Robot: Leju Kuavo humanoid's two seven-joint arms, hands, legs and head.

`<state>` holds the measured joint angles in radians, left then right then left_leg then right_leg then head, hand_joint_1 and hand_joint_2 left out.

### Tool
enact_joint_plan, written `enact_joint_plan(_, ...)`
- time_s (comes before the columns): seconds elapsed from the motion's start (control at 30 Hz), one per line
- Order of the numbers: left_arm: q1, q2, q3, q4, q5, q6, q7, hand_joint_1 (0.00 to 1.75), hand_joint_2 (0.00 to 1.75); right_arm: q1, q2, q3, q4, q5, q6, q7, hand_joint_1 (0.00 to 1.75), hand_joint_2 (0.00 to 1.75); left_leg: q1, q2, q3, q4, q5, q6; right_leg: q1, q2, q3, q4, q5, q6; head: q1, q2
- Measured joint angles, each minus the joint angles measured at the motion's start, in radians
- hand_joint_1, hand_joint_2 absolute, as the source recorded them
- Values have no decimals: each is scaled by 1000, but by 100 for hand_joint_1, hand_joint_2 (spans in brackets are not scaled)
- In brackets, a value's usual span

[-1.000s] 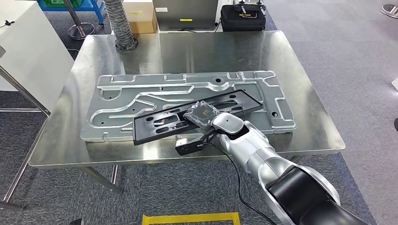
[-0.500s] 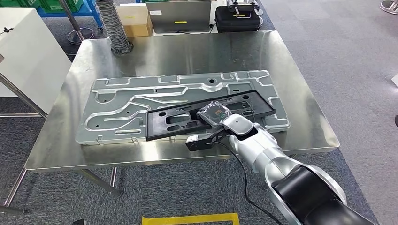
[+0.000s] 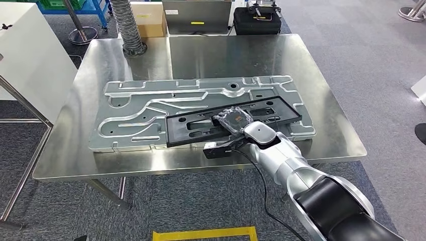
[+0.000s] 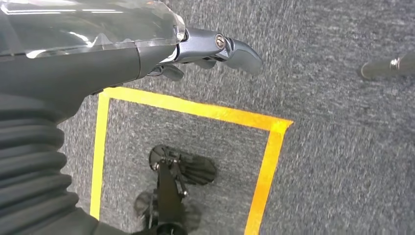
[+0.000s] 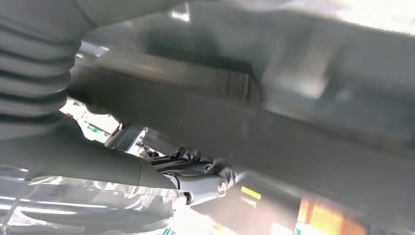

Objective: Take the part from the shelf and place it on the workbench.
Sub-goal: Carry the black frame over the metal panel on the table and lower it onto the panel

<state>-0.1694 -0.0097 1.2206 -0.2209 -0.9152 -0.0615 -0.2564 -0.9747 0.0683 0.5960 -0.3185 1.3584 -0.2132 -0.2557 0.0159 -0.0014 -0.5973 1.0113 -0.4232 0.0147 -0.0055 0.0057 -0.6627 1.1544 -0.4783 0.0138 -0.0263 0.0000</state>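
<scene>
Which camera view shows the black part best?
The head view: the whole black part lies on the silver plate, the right hand resting on it. The right wrist view gives a blurred close strip. The left wrist view looks at floor.

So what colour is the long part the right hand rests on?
Black part, clearest in the head view.

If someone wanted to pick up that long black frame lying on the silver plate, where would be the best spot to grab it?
Probably along a long edge near the middle, coming from the near side of the table. The black frame is long, thin and flat, lying on the ridged silver plate, so a middle hold should keep it from tipping. The right hand rests on it about there, and its cut-out slots give fingers an edge to hook.
</scene>
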Motion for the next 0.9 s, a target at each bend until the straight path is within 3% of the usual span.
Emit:
enact_joint_plan(0.07,0,-1,0,0,0,0,0,0,0,-2,0,-9,-4,-17,-34,-19,0,0,-3,0,-2,1,0,-6,6,-2,58,-118,39,-11,0,0)
enact_joint_plan(0.13,1,-2,0,0,0,-1,0,0,0,-1,2,-20,-10,-34,-78,-45,0,0,-4,0,-4,0,2,-17,11,-3,67,-142,42,-16,0,0)
enact_joint_plan(0.23,3,-3,0,0,1,-1,0,0,0,1,5,-41,-28,-63,-141,-92,0,0,-5,0,-10,17,-15,-33,4,-4,72,-159,51,-29,0,0)
enact_joint_plan(0.27,3,-3,0,0,1,-2,0,0,0,2,7,-49,-38,-77,-164,-113,0,0,-6,0,-26,53,-39,-36,1,-5,75,-165,55,-34,0,0)
enact_joint_plan(0.33,4,-3,0,0,3,-2,-1,0,0,8,13,-67,-60,-112,-212,-167,0,0,-3,-1,-83,181,-102,-42,1,-6,76,-167,56,-38,0,0)
enact_joint_plan(0.4,5,-2,0,0,4,-2,-1,0,0,26,14,-86,-95,-147,-254,-216,0,0,-2,0,-131,279,-130,-46,2,-5,76,-165,55,-38,0,0)
enact_joint_plan(0.43,7,-2,0,0,5,-2,-1,0,0,37,14,-94,-118,-160,-272,-234,0,0,-1,0,-130,275,-116,-48,1,-5,77,-164,54,-37,0,0)
enact_joint_plan(0.47,7,-2,0,0,6,-2,-1,0,0,46,14,-102,-143,-171,-289,-248,0,0,0,0,-110,231,-86,-48,1,-5,77,-161,52,-35,0,0)
enact_joint_plan(0.5,8,-2,0,0,9,-2,-1,0,0,55,14,-108,-172,-179,-306,-257,0,0,2,0,-76,160,-48,-48,0,-4,78,-158,48,-33,0,0)
enact_joint_plan(0.57,8,-2,0,0,14,-2,-3,0,0,73,10,-115,-237,-188,-333,-265,0,0,2,0,-16,39,-7,-43,4,-2,74,-149,42,-23,0,0)
enact_joint_plan(0.6,8,-2,0,0,18,-3,-4,0,0,86,6,-118,-274,-190,-344,-265,0,0,2,-1,-3,11,-2,-38,6,-1,72,-146,40,-19,0,0)
enact_joint_plan(0.73,18,-3,2,0,32,-8,-10,0,0,155,-32,-130,-432,-206,-389,-252,0,0,0,-4,-2,1,-2,-10,4,-2,64,-128,25,2,0,0)
enact_joint_plan(0.8,23,-3,4,0,44,-16,-19,0,0,199,-63,-149,-522,-225,-430,-238,0,0,2,-4,-2,-2,0,0,0,-2,25,-41,-28,12,0,0)
enact_joint_plan(0.87,31,-3,10,0,59,-28,-34,0,0,264,-95,-188,-628,-242,-462,-231,0,0,2,-5,-2,-2,-1,5,0,-2,-40,95,-88,18,0,0)
enact_joint_plan(0.9,37,-3,15,0,68,-35,-44,0,0,308,-109,-223,-693,-253,-469,-238,0,0,1,-6,-2,-1,-2,6,-1,-2,-63,139,-98,19,0,0)
